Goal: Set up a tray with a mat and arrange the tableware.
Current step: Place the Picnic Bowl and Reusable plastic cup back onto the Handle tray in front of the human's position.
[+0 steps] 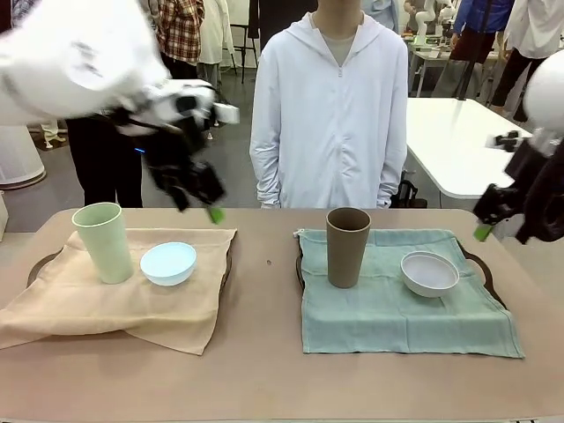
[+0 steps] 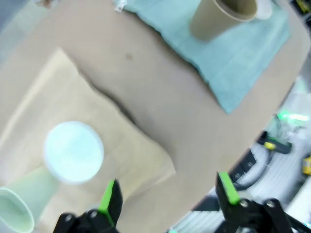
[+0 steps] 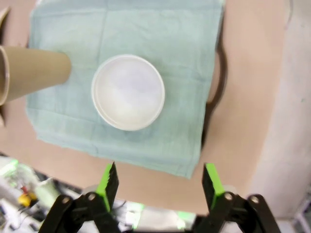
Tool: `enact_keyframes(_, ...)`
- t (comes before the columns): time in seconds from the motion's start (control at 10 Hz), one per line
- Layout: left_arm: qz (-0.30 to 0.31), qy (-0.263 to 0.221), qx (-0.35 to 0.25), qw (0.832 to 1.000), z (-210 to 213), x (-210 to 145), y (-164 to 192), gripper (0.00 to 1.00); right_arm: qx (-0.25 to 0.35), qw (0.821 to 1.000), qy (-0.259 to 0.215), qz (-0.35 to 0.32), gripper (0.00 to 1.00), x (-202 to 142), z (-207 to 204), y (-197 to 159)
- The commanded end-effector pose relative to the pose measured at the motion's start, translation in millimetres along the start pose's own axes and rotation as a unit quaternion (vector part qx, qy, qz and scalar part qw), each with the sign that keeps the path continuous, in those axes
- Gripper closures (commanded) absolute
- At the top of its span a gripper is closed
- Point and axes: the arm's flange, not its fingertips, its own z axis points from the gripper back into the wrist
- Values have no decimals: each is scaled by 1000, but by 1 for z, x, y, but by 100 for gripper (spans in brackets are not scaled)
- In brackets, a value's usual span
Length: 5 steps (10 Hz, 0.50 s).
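Tan table point(image 1: 264, 370), person behind at top centre. Left of frame: pale green cup point(image 1: 103, 241) and light blue bowl point(image 1: 168, 263) on beige mat point(image 1: 106, 308). Right: brown cup point(image 1: 347, 247), white bowl point(image 1: 429, 272) on green mat point(image 1: 388, 317). Left gripper point(image 2: 167, 194) and right gripper point(image 3: 159, 187) both spread, empty, raised above. Looks arranged; lift straight up, avoid snagging cloth.

Grey floor point(image 1: 233, 167), white side table point(image 1: 449, 141) at right, bystanders point(image 1: 189, 31) standing behind

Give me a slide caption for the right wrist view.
Open right gripper hovering above a white bowl and brown cup on a green mat.
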Motion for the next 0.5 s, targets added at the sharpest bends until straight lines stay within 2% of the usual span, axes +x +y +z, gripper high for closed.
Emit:
enact_keyframes(0.0, 31, -26, -21, 999, 44, -55, 38, 0, 88, 996, 17, -25, 11, -23, 35, -35)
enact_keyframes(0.2, 76, -43, -29, 996, 78, -92, 80, 0, 139, 987, 12, -75, 11, -41, 64, -81)
enact_keyframes(0.4, 121, -45, -34, 991, 92, -127, 122, 0, 150, 980, -2, -128, 11, -60, 83, -118)
